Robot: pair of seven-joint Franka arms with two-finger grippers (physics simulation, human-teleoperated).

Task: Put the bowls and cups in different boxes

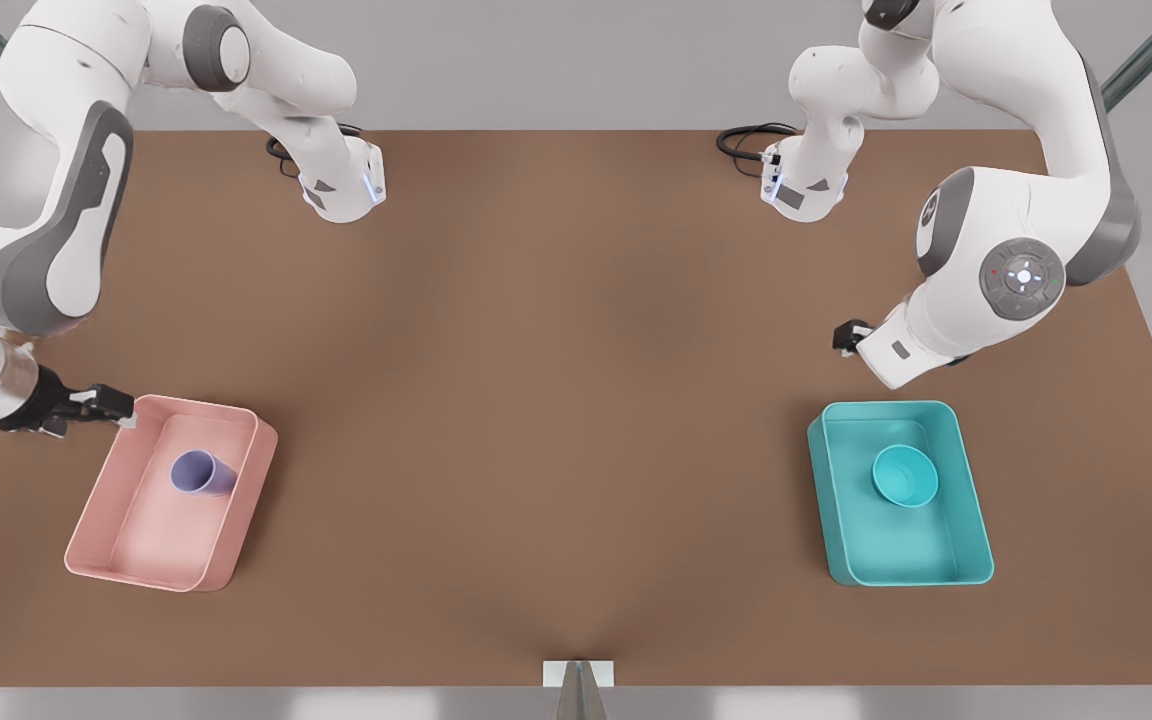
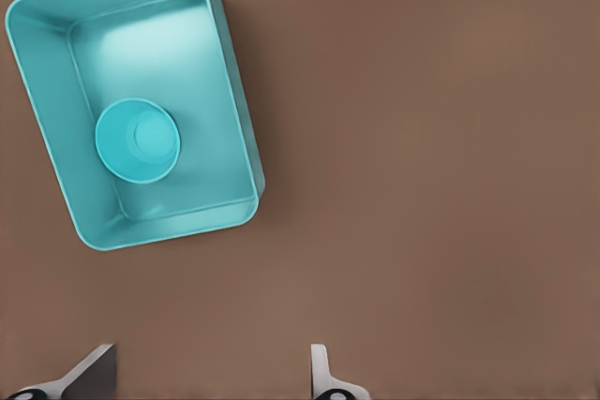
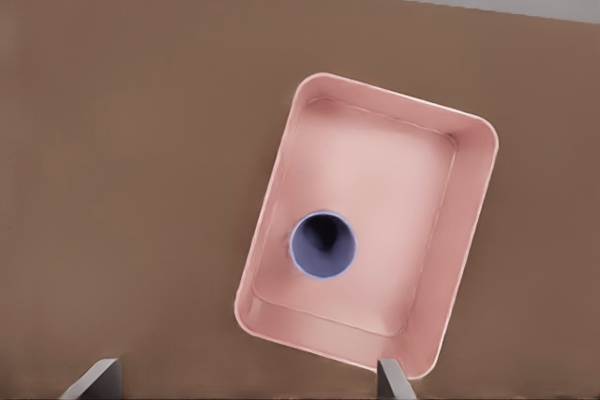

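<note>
Already the sorting looks done: the cup (image 1: 202, 472) stands upright in the pink box (image 1: 246, 500) near the bench's front edge, and the bowl (image 1: 904, 475) sits in the teal box (image 1: 976, 540) well apart along that edge. The left gripper (image 2: 206, 377) hangs open beside the teal box and the right gripper (image 3: 248, 381) open beside the pink one, both holding nothing. Probably nothing remains but to draw both arms clear.

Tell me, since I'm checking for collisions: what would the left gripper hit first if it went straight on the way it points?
Probably the bare table, beside the teal box, not the bowl inside. The left gripper hangs open above it, though depth is unclear.
</note>
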